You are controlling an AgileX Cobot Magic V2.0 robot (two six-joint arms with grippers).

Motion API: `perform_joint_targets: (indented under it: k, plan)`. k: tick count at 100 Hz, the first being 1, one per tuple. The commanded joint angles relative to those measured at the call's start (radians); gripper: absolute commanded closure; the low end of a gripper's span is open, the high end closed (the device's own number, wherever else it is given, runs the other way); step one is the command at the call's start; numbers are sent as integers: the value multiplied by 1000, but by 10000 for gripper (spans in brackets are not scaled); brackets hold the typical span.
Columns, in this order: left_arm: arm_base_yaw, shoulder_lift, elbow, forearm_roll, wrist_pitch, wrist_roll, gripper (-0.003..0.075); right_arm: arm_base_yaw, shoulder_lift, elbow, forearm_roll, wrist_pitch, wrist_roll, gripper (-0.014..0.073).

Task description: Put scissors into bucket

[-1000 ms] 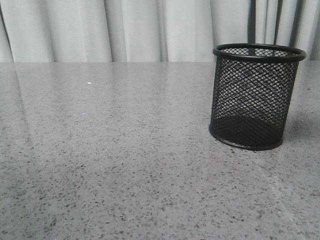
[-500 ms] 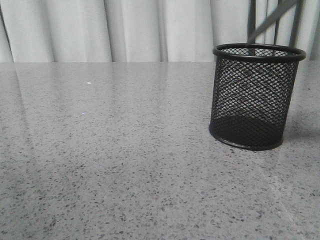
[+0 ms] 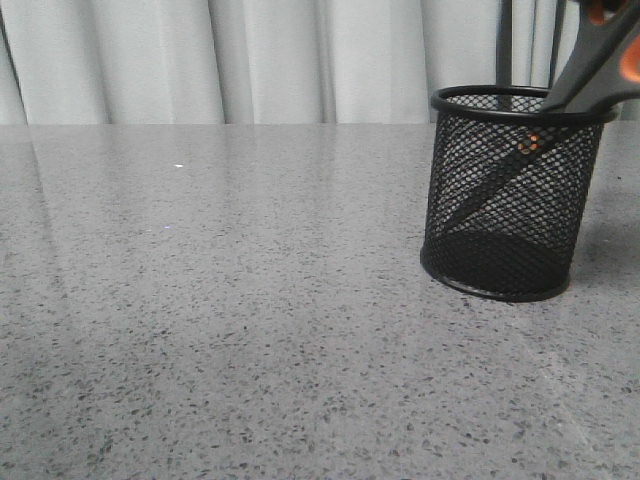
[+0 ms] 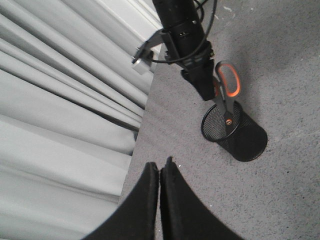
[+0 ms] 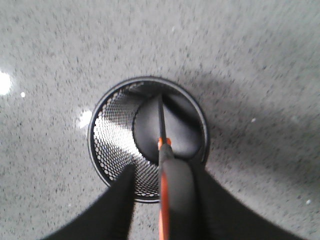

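My rt claw [image 5: 161,200] clamps scissors [image 3: 590,75] handles, slim blades slanting inside round wire-mesh bucket [image 3: 512,200] w/ thick rim; left claw [image 4: 159,172] closed, empty, bench [image 3: 250,300] speckled.

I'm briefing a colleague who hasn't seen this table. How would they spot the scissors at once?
On the speckled grey table, find the black mesh bucket at the right. The scissors slant into it, blades down, held by the right gripper; orange-lined grey handles mark them.

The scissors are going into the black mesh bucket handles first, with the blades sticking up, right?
Not quite. The scissors are going into the black mesh bucket blades first. The front view shows the dark blades slanting down inside the mesh, while the grey and orange handles stay above the rim, held by the right end effector.
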Motion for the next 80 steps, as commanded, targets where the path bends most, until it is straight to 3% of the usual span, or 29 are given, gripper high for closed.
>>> perform_joint_targets:
  k: [1,9,20,27,33,39,53,68,80]
  plan:
    - [-9,3,-21,-39,-67,-39,740,4,-26,-76,-16,8,-7,167]
    - [-7,3,-21,-24,-106,-188,740,4,-26,-152,-33,-6,-10,83]
    - [-7,-9,-4,56,-165,-457,740,4,-42,-265,-36,24,-20,144]
    - [-7,-52,62,87,-223,-573,740,4,-86,-289,-36,36,-20,300]
    - [-7,-104,152,103,-287,-637,740,4,-157,-268,-46,15,-30,522]
    - [-7,-181,267,140,-352,-717,740,4,-239,-223,-61,-21,-41,666]
    - [-7,-391,573,286,-570,-933,740,4,-499,2,-112,-200,-41,643]
    - [-7,-580,865,385,-822,-940,740,4,-829,372,-239,-455,-41,643]
    - [-7,-647,1017,401,-884,-940,740,4,-1059,647,-295,-595,-41,643]
